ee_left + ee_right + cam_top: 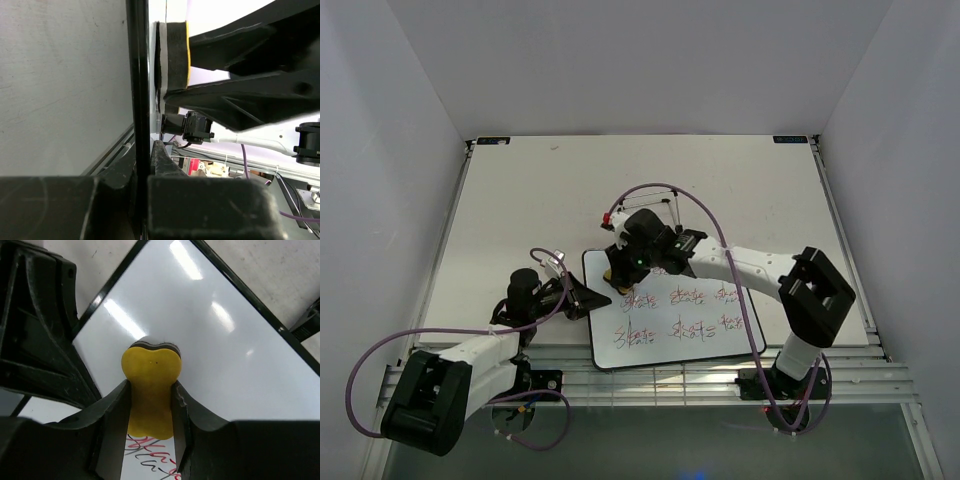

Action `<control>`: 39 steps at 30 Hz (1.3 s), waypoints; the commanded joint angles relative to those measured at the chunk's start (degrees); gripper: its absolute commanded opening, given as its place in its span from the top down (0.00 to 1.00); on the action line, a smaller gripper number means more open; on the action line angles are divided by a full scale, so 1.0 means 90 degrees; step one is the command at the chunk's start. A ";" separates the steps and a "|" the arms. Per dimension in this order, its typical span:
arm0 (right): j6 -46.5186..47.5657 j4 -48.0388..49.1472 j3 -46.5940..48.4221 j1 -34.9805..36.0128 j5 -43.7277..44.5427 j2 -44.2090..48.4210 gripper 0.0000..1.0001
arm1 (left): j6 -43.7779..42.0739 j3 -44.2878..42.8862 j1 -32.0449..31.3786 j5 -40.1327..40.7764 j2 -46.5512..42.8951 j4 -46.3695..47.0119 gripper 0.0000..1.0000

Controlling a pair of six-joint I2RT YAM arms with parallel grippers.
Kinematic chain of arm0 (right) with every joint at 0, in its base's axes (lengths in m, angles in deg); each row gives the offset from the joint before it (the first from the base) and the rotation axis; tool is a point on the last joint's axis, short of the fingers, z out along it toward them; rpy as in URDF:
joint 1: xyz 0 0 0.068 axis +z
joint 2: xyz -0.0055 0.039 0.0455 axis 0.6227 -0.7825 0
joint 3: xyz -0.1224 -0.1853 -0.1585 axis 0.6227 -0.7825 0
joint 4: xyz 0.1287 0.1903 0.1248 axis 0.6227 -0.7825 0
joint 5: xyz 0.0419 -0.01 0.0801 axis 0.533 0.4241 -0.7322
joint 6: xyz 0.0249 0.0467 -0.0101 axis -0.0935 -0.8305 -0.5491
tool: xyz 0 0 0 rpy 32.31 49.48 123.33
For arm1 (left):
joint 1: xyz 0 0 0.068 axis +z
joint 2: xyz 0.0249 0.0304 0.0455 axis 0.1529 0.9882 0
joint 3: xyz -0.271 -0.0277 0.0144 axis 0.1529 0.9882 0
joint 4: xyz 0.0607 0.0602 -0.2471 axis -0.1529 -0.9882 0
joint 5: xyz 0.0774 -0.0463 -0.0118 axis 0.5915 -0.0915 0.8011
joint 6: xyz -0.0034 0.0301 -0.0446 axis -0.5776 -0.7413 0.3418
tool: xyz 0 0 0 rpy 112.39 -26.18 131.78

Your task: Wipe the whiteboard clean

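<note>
Right wrist: the eraser is clenched in the right end effector for wiping the whiteboard, which is steadied at nine o'clock by the left end effector's grasp.

Top view looks down from the near edge over the whole table. Wrist views sit close: left skims the whiteboard along its left rim, right looks down onto it; both share the eraser.
</note>
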 commanded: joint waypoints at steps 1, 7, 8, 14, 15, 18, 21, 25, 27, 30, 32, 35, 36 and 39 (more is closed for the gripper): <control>-0.0172 -0.0276 -0.0973 -0.0392 -0.0317 0.0277 0.73 | -0.0691 -0.0204 -0.0052 0.0658 -0.0157 -0.0160 1.00; -0.0103 -0.0295 -0.2497 -0.1992 -0.0161 0.1135 0.72 | -0.0838 -0.0272 0.0006 0.0678 -0.0167 -0.0336 1.00; -0.0065 -0.0334 -0.2798 -0.2449 -0.0199 0.1214 0.72 | -0.0848 -0.0282 0.0045 0.0678 -0.0167 -0.0355 1.00; 0.0062 -0.0617 -0.3416 -0.3477 -0.0014 0.1450 0.72 | -0.1043 -0.0350 0.0514 0.0415 -0.0333 -0.0648 1.00; 0.0140 -0.0657 -0.3416 -0.3518 0.0044 0.1391 0.72 | -0.1082 -0.0360 0.0582 0.0366 -0.0343 -0.0726 1.00; 0.0200 -0.0716 -0.3251 -0.3518 -0.0315 0.1323 0.74 | -0.1190 -0.0380 0.0768 0.0190 -0.0353 -0.0805 1.00; -0.0024 -0.0608 -0.2775 -0.3022 -0.0668 0.1332 0.75 | -0.1229 -0.0341 0.0788 0.0180 -0.0362 -0.0815 1.00; -0.0347 -0.0589 -0.1700 -0.1889 -0.0707 0.0982 0.75 | -0.1258 -0.0311 0.0788 0.0180 -0.0372 -0.0824 1.00; -0.0464 -0.0501 -0.1231 -0.1235 -0.0707 0.0593 0.75 | -0.1278 -0.0321 0.0797 0.0170 -0.0372 -0.0844 1.00; -0.0572 -0.0568 -0.0226 -0.0619 -0.0717 -0.0101 0.75 | -0.1297 -0.0321 0.0797 0.0160 -0.0353 -0.0883 1.00; -0.0485 -0.0744 0.0459 -0.0404 -0.0669 -0.0453 0.75 | -0.1297 -0.0331 0.0797 0.0170 -0.0353 -0.0893 1.00; -0.0416 -0.0891 0.0666 -0.0509 -0.0571 -0.0884 0.75 | -0.1297 -0.0350 0.0797 0.0219 -0.0392 -0.0951 1.00; -0.0397 -0.0882 0.0608 -0.0587 -0.0590 -0.0943 0.75 | -0.1297 -0.0370 0.0807 0.0228 -0.0411 -0.1000 1.00; -0.0328 -0.0872 0.0043 -0.1065 -0.0522 -0.0779 0.75 | -0.1336 -0.0428 0.0817 0.0277 -0.0441 -0.1097 1.00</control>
